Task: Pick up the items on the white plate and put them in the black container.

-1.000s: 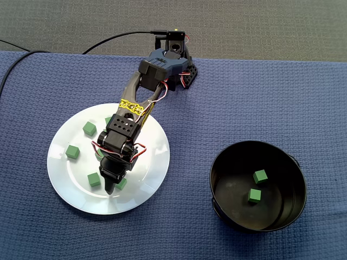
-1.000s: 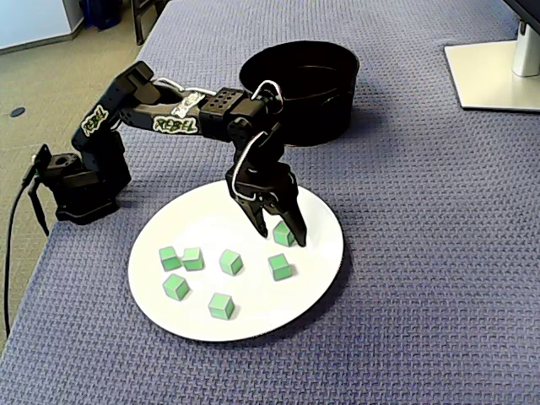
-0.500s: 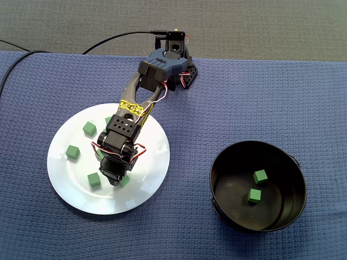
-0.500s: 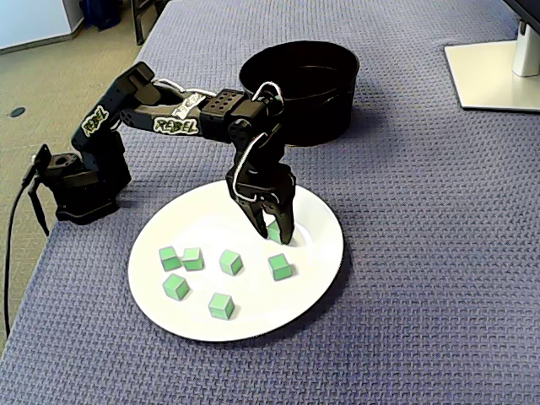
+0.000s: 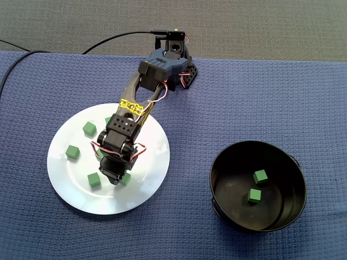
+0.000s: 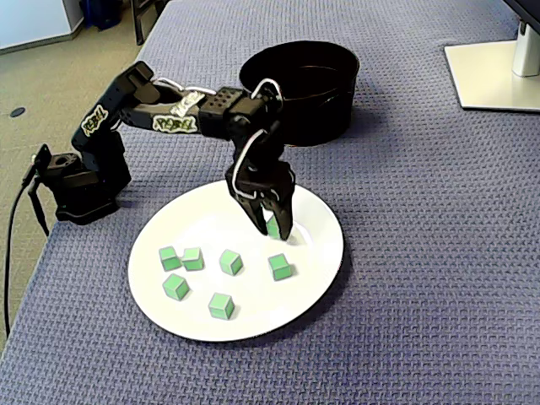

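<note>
A white plate [image 5: 153,160] [image 6: 190,221] holds several small green cubes, among them one at the plate's left [image 5: 72,152] and one near its front [image 6: 221,305]. My gripper [image 5: 117,180] [image 6: 273,229] points down over the plate's right half, shut on a green cube [image 6: 274,227]. In a fixed view only an edge of that cube [image 5: 126,180] shows beside the fingers. Whether the cube still touches the plate I cannot tell. The black container [image 5: 222,162] [image 6: 329,118] stands apart from the plate with two green cubes [image 5: 259,176] [image 5: 254,195] inside.
A blue woven cloth [image 5: 260,97] covers the table. The arm's base [image 5: 174,59] [image 6: 80,181] sits at the cloth's edge with a cable [image 5: 108,39] running off. A white monitor foot [image 6: 494,72] stands at one corner.
The fingers have come together on the green cube between them, and the gripper has drawn slightly back toward the base. The other cubes have not moved.
</note>
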Robot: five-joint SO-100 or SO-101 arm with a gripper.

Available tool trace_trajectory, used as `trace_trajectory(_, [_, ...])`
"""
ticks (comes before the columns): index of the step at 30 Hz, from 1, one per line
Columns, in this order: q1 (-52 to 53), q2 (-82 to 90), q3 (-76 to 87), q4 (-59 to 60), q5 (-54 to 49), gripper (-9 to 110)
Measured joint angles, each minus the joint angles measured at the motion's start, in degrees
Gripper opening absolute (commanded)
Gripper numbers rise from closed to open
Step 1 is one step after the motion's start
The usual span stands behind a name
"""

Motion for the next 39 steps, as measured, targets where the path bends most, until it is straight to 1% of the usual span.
trace_trajectory(5, [-0.88, 16.08, 4.66, 0.09, -3.16, 0])
trace_trajectory(9, [-6.15, 32.52, 8.0, 0.53, -8.44, 0])
trace_trajectory(12, [-14.33, 43.77, 10.81, -0.26, -11.6, 0])
trace_trajectory(14, [-21.62, 49.31, 13.18, -1.93, -13.36, 0])
trace_trajectory(19, [-38.32, 57.57, 23.2, -10.55, -18.54, 0])
trace_trajectory(23, [-48.52, 58.8, 31.64, -16.0, -23.12, 0])
trace_trajectory(26, [-51.94, 57.57, 37.35, -20.13, -23.64, 0])
trace_trajectory(32, [-54.14, 53.7, 50.54, -32.17, -23.99, 0])
trace_trajectory(35, [-54.14, 49.75, 51.86, -34.89, -23.82, 0])
trace_trajectory(39, [-53.0, 42.71, 49.92, -35.07, -22.24, 0])
